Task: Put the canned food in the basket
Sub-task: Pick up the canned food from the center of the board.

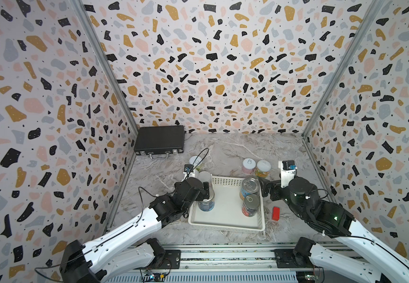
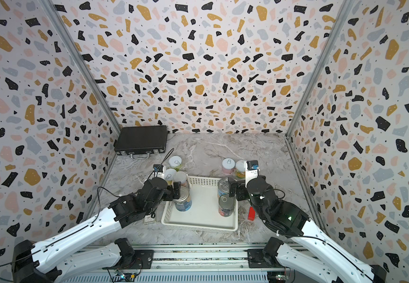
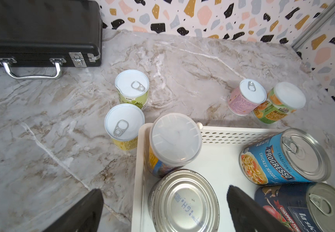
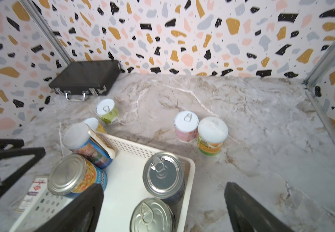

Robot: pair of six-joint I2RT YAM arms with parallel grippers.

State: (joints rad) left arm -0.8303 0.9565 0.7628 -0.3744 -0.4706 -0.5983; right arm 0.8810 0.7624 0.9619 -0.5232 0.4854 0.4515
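The white basket (image 1: 225, 226) sits mid-table and holds several cans. A blue-labelled silver can (image 3: 184, 200) stands at its left side beyond and below the fingertips of my open left gripper (image 1: 205, 192). One finger is outside the basket wall. A white-lidded can (image 3: 175, 137) fills the back left corner. A blue soup can (image 1: 249, 187) and a red-labelled can (image 1: 250, 205) stand at the right side. My right gripper (image 1: 263, 188) hangs open and empty over the right rim (image 4: 189, 172). On the table stand a green can (image 3: 132, 88), a yellow can (image 3: 124, 125), a pink can (image 1: 248, 166) and an orange-green can (image 1: 263, 169).
A black briefcase (image 1: 159, 139) lies at the back left against the wall. A small red block (image 1: 276, 213) stands right of the basket, under my right arm. A flat printed card box (image 4: 34, 188) lies left of the basket. Patterned walls close three sides.
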